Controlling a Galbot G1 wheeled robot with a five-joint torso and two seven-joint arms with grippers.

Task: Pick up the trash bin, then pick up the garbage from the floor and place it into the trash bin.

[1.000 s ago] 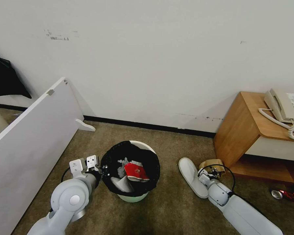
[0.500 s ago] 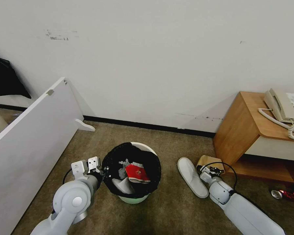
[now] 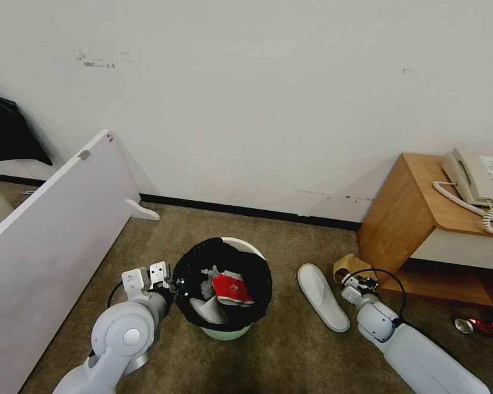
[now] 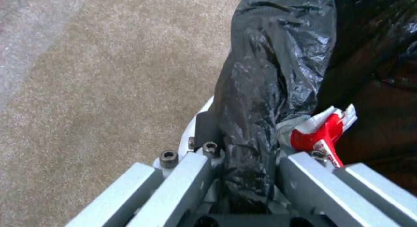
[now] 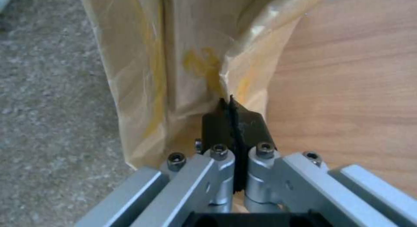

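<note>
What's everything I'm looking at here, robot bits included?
trash bin: one, white with black liner, on the carpet, centre.
red cup: one, inside the bin among pale litter.
slipper: one, white, flat on the carpet right of the bin.
paper bag: one, brown, against the wooden cabinet.
can: one, red, on the floor far right.
telephone: one, beige, on the cabinet.
white board: one, leaning at left.
left gripper: clamped on the bin's lined rim.
right gripper: shut on the paper bag's edge.

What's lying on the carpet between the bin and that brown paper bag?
A white slipper lies there, seen from the head view, between the trash bin and the brown paper bag by the wooden cabinet.
</note>
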